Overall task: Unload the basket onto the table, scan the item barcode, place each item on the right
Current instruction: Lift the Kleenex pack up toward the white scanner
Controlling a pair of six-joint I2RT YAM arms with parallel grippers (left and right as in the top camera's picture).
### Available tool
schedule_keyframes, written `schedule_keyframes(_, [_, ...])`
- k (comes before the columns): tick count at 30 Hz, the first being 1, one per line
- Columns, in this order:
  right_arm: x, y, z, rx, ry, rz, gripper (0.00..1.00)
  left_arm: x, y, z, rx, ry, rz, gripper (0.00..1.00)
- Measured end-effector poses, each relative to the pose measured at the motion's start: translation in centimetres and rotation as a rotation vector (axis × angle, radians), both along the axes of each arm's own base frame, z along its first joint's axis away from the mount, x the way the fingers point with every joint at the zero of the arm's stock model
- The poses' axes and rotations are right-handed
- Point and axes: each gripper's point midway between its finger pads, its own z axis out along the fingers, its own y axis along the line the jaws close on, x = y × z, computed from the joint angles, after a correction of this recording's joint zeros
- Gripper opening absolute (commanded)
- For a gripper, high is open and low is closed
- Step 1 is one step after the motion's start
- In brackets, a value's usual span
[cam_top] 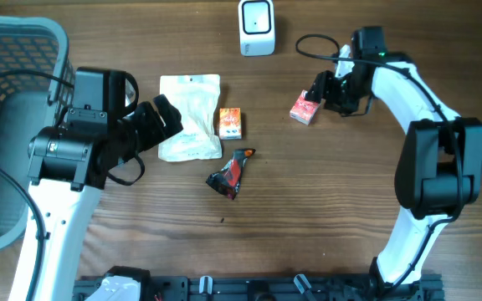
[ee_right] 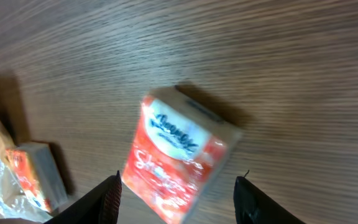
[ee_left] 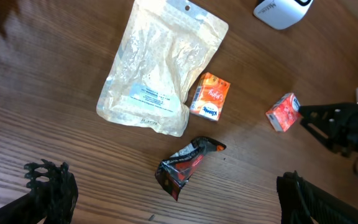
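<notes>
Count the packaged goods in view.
4: a clear plastic pouch centre-left, a small orange box beside it, a crumpled black-and-red wrapper below them, a red-and-white pack by the right gripper. The grey mesh basket may hide more.

The left arm (cam_top: 53,219) and right arm (cam_top: 408,84) pair white links with black joints, cables.

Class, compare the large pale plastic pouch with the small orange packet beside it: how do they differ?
The pale plastic pouch is larger than the orange packet. The pouch is translucent and crinkled; the packet is opaque and boxy. Both lie flat on the wooden table, side by side.
</notes>
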Motion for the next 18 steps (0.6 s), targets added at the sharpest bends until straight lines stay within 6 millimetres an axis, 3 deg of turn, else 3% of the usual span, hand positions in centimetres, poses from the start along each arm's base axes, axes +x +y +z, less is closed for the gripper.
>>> schedule_keyframes(5, [-1.6, 0.2, -2.6, 0.010, 0.058, -0.074, 0.56, 0.0, 0.0, 0.0, 0.000, 0.000, 0.000, 1.00])
schedule_keyframes(9, [-1.1, 0.1, -2.7, 0.018, 0.049, -0.102, 0.52, 0.0, 0.0, 0.0, 0.000, 0.000, 0.000, 1.00])
schedule_keyframes(15, [-0.9, 0.1, -2.8, 0.021, 0.037, -0.108, 0.29, 0.0, 0.0, 0.0, 0.000, 0.000, 0.000, 1.00])
schedule_keyframes(17, [-0.8, 0.2, -2.8, 0.022, 0.031, -0.107, 0.09, 0.0, 0.0, 0.0, 0.000, 0.000, 0.000, 1.00])
schedule_keyframes(18, [-0.7, 0.2, -2.8, 0.024, 0.028, -0.111, 0.05, 0.0, 0.0, 0.0, 0.000, 0.000, 0.000, 1.00])
